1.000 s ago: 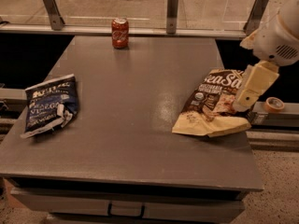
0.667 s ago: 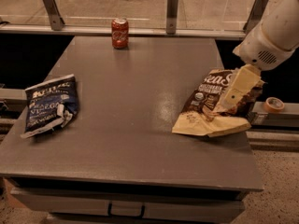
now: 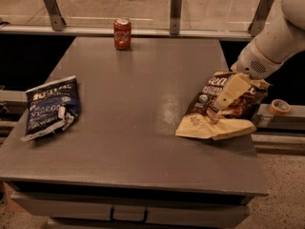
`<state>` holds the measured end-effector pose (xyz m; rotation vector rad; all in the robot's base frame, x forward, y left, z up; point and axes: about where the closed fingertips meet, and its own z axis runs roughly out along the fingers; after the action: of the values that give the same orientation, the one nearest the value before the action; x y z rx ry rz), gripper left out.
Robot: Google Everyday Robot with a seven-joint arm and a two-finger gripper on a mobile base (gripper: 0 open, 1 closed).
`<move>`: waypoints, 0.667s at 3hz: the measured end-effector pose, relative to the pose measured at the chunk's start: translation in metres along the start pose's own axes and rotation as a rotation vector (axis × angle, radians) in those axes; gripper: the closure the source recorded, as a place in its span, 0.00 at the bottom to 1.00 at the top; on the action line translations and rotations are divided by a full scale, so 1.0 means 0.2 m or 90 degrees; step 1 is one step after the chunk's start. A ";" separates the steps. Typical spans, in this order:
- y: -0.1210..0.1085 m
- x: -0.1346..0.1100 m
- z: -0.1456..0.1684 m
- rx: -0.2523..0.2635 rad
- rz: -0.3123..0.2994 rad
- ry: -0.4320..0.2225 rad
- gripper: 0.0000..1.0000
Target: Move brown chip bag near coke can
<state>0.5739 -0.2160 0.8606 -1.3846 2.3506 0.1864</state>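
Note:
The brown chip bag (image 3: pixel 208 122) lies crinkled at the right edge of the grey table (image 3: pixel 133 94), dark brown on top and tan below. The coke can (image 3: pixel 122 33) stands upright at the far edge of the table, left of centre, far from the bag. My gripper (image 3: pixel 221 103) comes in from the upper right on a white arm and sits low over the middle of the brown chip bag, covering part of its lettering. Whether it touches the bag cannot be told.
A dark blue chip bag (image 3: pixel 50 108) lies at the table's left edge. A roll of tape (image 3: pixel 279 107) sits on a ledge to the right of the table. A rail with metal posts (image 3: pixel 176 12) runs behind the table. A drawer handle (image 3: pixel 128 215) shows in front.
My gripper has moved left and down, from the bag's right side to over its middle. The bag, the can and the blue bag have not moved.

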 end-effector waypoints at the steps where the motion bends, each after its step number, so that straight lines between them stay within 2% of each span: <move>1: -0.02 0.00 0.02 -0.005 0.014 -0.007 0.41; 2: -0.01 -0.01 0.01 -0.009 0.020 -0.015 0.65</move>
<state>0.5761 -0.2154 0.8603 -1.3452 2.3568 0.2269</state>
